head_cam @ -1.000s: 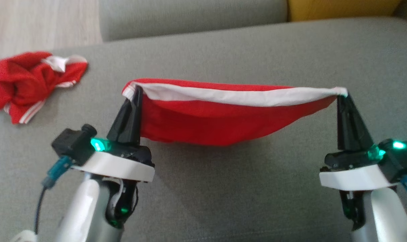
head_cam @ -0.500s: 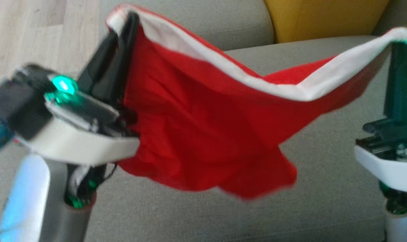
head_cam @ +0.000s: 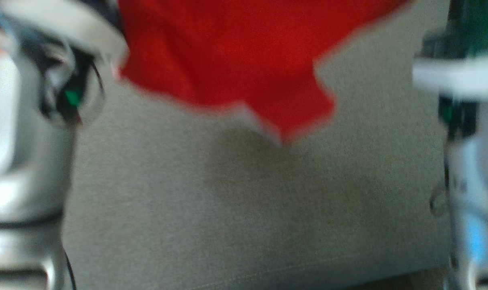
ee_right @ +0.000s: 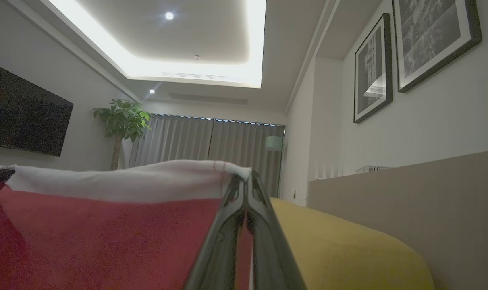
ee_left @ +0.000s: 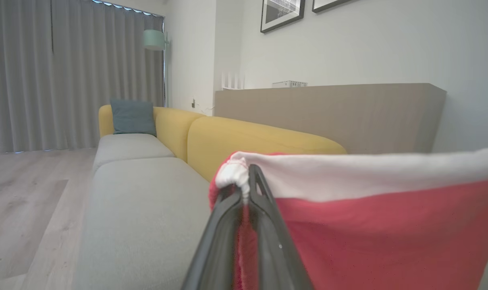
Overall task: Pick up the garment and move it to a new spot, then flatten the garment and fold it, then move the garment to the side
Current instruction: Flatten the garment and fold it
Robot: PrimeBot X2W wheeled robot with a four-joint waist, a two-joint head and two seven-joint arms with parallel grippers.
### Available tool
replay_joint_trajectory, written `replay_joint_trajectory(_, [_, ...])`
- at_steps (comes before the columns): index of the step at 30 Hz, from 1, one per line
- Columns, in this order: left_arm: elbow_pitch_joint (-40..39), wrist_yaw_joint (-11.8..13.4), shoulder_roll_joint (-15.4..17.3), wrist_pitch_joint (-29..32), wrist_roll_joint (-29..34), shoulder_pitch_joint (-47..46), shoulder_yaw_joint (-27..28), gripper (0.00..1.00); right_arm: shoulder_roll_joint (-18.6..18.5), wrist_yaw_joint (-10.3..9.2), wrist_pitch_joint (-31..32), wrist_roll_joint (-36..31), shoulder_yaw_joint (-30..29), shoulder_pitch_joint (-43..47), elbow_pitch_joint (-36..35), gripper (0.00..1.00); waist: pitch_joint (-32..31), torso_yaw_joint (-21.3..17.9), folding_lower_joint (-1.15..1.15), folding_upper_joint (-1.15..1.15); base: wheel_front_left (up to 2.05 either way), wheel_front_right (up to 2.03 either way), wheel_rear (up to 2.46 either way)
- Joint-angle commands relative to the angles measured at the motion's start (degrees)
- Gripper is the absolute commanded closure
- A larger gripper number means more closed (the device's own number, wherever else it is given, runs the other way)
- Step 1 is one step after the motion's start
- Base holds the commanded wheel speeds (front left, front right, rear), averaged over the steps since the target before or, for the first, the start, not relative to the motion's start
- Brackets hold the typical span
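Silver forearms (head_cam: 22, 161), white wrist rings (head_cam: 457, 76), black tool (ee_left: 248, 177)

The whole head view is blurred. The garment (head_cam: 227, 52) is cut off by its top edge, and by the left wrist view's right edge.

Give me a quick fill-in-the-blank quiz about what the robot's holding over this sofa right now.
1. The left gripper and right gripper each pinch the garment by its ____ band.
2. The garment hangs above a ____ seat cushion.
3. The backrest is ____.
Missing words: white; grey; yellow.
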Motion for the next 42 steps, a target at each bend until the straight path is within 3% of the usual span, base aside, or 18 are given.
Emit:
replay_joint_trajectory(1, [1.3,0.0,2.3,-0.9,1.1,-7.5,3.1,1.00,1.1,-0.04,-1.3,0.2,0.7,-7.1,1.7,1.00,5.1,-2.8,0.00,0.00,0.00,0.00,0.00])
replay_joint_trajectory(6, [13.8,1.0,2.9,-5.4,4.4,-20.8,3.9,1.00,3.9,-0.04,-4.0,-2.1,-0.2,-21.5,14.4,1.00,10.6,-5.6,0.00,0.00,0.00,0.00,0.00])
replay_joint_trajectory(10, [22.3,1.5,2.4,-9.4,6.3,-27.0,3.5,1.00,4.6,-0.04,-4.3,-2.0,0.9,-26.4,20.8,1.00,15.8,-6.2,0.00,0.00,0.00,0.00,0.00])
replay_joint_trajectory(16, [32.2,0.7,1.3,-14.6,5.3,-26.0,3.1,1.00,4.6,-0.04,-4.4,2.8,5.9,-22.9,23.8,1.00,21.2,-5.4,0.00,0.00,0.00,0.00,0.00])
replay_joint_trajectory(21, [35.4,-0.6,-0.1,-18.6,2.6,-21.1,2.3,1.00,4.7,-0.04,-4.4,4.9,5.7,-16.6,21.2,1.00,21.4,-4.0,0.00,0.00,0.00,0.00,0.00])
replay_joint_trajectory(28, [29.4,-1.3,-1.4,-22.2,-3.4,-9.8,0.4,1.00,4.7,-0.04,-4.4,5.4,3.4,-3.6,11.8,1.00,16.3,-2.2,0.00,0.00,0.00,0.00,0.00])
replay_joint_trajectory(35, [14.5,-1.3,-1.0,-23.3,-7.9,12.8,-2.1,1.00,4.7,-0.04,-4.4,3.8,-0.9,16.8,0.8,1.00,5.8,-0.8,0.00,0.00,0.00,0.00,0.00])
replay_joint_trajectory(42, [1.6,1.4,-2.1,-23.6,-8.2,28.7,-1.6,1.00,4.7,-0.04,-4.4,2.4,-2.6,29.8,-6.1,1.00,-0.4,-1.0,0.00,0.00,0.00,0.00,0.00])
